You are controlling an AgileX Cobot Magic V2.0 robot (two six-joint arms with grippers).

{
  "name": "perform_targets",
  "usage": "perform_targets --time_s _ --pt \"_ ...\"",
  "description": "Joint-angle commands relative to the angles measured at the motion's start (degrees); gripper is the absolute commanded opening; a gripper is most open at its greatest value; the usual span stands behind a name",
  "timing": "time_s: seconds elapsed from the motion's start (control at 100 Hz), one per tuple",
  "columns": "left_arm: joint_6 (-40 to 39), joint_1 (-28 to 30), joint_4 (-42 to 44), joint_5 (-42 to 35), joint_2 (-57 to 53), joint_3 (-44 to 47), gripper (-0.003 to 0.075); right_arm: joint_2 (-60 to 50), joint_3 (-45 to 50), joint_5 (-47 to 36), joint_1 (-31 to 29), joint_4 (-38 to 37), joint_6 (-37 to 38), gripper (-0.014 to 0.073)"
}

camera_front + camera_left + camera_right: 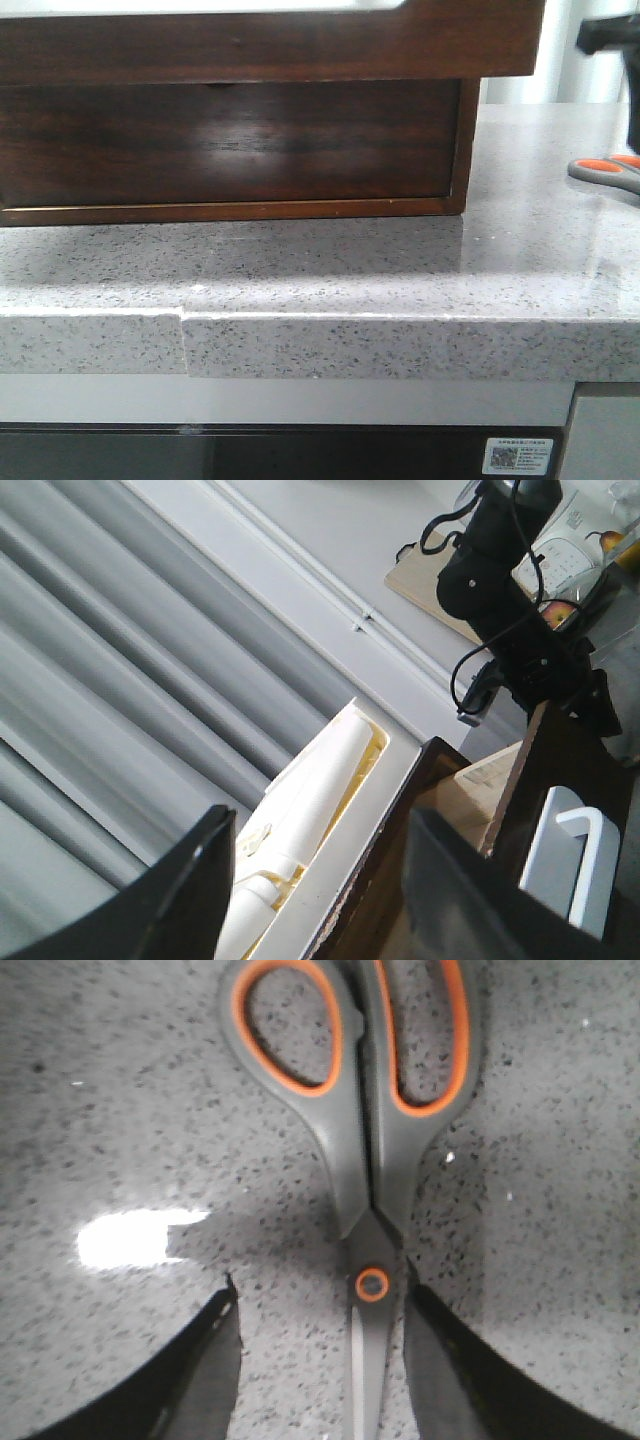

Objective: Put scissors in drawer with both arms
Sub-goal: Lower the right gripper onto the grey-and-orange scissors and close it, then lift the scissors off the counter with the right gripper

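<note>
The scissors (352, 1160), grey with orange-lined handles, lie flat and closed on the speckled counter, and show at the far right of the front view (608, 172). My right gripper (320, 1300) is open and straddles their blade just below the orange pivot, with the blade close to one finger (450, 1370). The drawer (260, 42) is the wide dark wooden band at the top, with a white strip along it. My left gripper (320, 825) is open, with the drawer's white strip (375, 825) and dark wood edge (395, 890) between its fingers. It is out of the front view.
Below the drawer sits a second dark wood front (230, 140) with a small notch at its top. The counter's edge (300, 345) has a stepped joint. The right arm (510, 590) reaches down beyond a white handle (575, 865). Grey curtains (120, 680) hang behind.
</note>
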Motion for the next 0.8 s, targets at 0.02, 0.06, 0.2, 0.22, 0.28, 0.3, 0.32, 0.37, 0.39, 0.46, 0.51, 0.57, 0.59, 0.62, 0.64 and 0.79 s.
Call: perform_targets --time_s 0.02,0.06,0.2,0.22,0.28,0.3,0.32,0.37,0.39,0.46,0.51,0.57,0.59,0.62,0.64,0.79 --pt "-0.4 -0.3 -1.6 -2.7 0.2 -1.9 0.0359 -0.1 -3.5 1.8 -0.2 -1.6 -0.5 0.0328" --pt "-0.4 -0.3 -1.6 -2.7 0.2 -1.9 0.0359 0.3 -3.6 2.0 -0.3 -1.6 -0.5 0.0328" --pt "-0.4 -0.3 -1.6 -2.7 0.2 -1.9 0.0359 1.8 -3.7 1.6 -1.0 -1.6 -0.5 0.0328" --pt "-0.4 -0.3 -1.6 -2.7 0.2 -1.9 0.0359 1.9 -3.7 1.6 -1.1 -1.6 -0.5 0.0328" --pt "-0.4 -0.3 -1.6 -2.7 0.2 -1.9 0.0359 2.5 -3.7 1.3 -1.5 -1.6 -0.5 0.0328" --pt "-0.4 -0.3 -1.6 -2.8 0.2 -1.9 0.0359 2.8 -3.7 1.3 -1.6 -1.6 -0.5 0.0328" --pt "-0.4 -0.3 -1.6 -2.8 0.2 -1.9 0.0359 3.1 -3.7 1.4 -1.8 -1.6 -0.5 0.0328" --pt "-0.4 -0.3 -1.5 -3.1 0.2 -1.9 0.0359 3.3 -3.7 1.4 -2.0 -1.5 -0.5 0.0328" --pt "-0.4 -0.3 -1.5 -3.1 0.2 -1.9 0.0359 3.5 -3.7 1.4 -2.1 -1.5 -0.5 0.0328" --pt "-0.4 -0.3 -1.5 -3.2 0.2 -1.9 0.0359 3.5 -3.7 0.9 -2.3 -1.3 -0.5 0.0328" --pt "-0.4 -0.3 -1.5 -3.2 0.2 -1.9 0.0359 3.5 -3.7 0.4 -2.3 -0.7 -0.5 0.0328" --pt "-0.4 -0.3 -1.5 -3.2 0.2 -1.9 0.0359 3.6 -3.7 -0.1 -2.3 -0.6 -0.5 0.0328" --pt "-0.4 -0.3 -1.5 -3.2 0.2 -1.9 0.0359 3.6 -3.7 -0.3 -2.3 -0.5 -0.5 0.0328" --pt "-0.4 -0.3 -1.5 -3.2 0.2 -1.9 0.0359 3.7 -3.7 -0.3 -2.3 -0.5 -0.5 0.0328" --pt "-0.4 -0.3 -1.5 -3.2 0.2 -1.9 0.0359 3.7 -3.7 -0.3 -2.3 -0.5 -0.5 0.0328" --pt "-0.4 -0.3 -1.5 -3.2 0.2 -1.9 0.0359 3.7 -3.7 -0.4 -2.3 -0.5 -0.5 0.0327"
